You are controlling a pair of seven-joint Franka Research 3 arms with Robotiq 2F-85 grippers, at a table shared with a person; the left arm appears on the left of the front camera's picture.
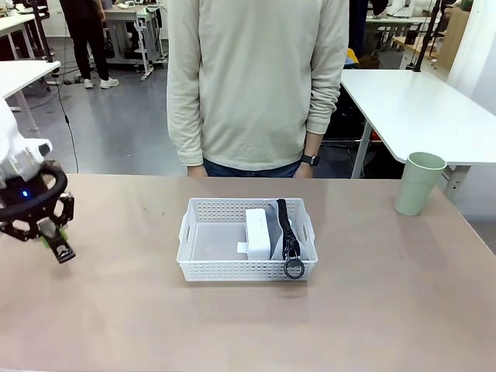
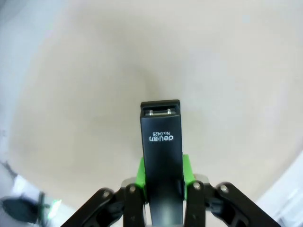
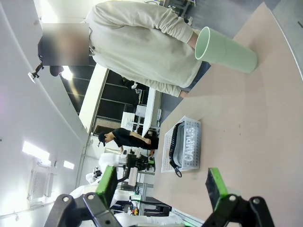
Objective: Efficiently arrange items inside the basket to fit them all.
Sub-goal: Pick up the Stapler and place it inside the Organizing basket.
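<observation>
The white perforated basket [image 1: 203,242] sits mid-table, with a white box [image 1: 259,231] standing in it beside the grey "CAMPUS" pouch [image 3: 191,145], whose black strap and ring [image 1: 292,267] hang over the front rim. The basket [image 3: 169,146] lies far ahead in the right wrist view. A pale green cup [image 1: 418,183] stands upright at the table's right rear; it looks sideways in the right wrist view as cup [image 3: 225,49]. My left gripper [image 1: 58,246] hovers above the table's left side, shut on a small black stapler [image 2: 162,156] between its green pads. My right gripper [image 3: 161,183] is open and holds nothing.
A person in a cream sweater [image 1: 256,85] stands at the far edge behind the basket, hands down. The basket's left half [image 1: 217,236] is bare. White tables stand behind to the right [image 1: 418,108] and left.
</observation>
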